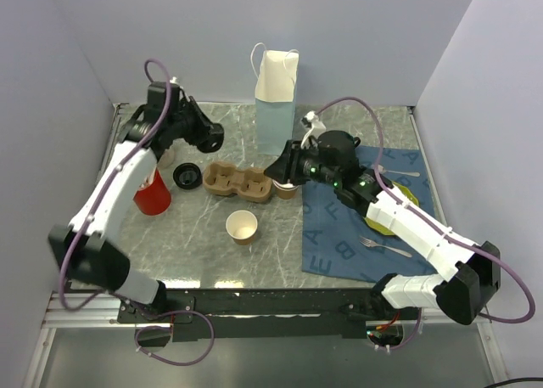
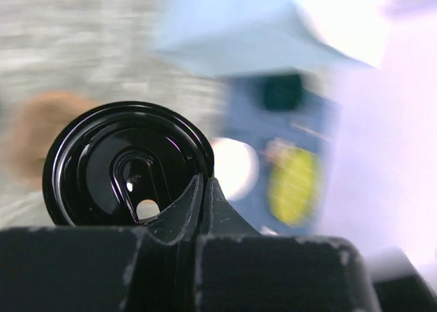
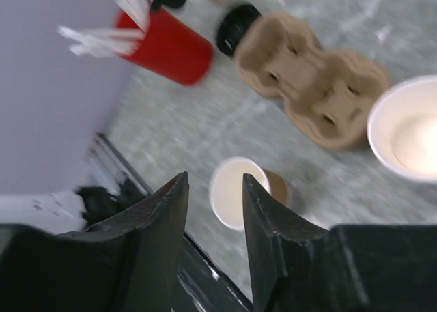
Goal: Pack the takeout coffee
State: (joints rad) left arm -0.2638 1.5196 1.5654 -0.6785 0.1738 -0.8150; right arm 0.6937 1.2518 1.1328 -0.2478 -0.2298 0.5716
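The takeout coffee cup is a small tan kraft cup, cream-white inside, standing open and alone at the front middle of the table. A second open cup stands against the right end of the brown cardboard carrier. My left gripper hovers at the back left, shut on the rim of a round black lid. Another black lid lies on the table left of the carrier. My right gripper hangs open above the carrier's right end; in its wrist view the lone cup shows far below between its fingers.
A white and pale blue paper bag stands upright at the back middle. A red cup with white straws stands at the left. A blue placemat on the right carries a yellow plate and a fork.
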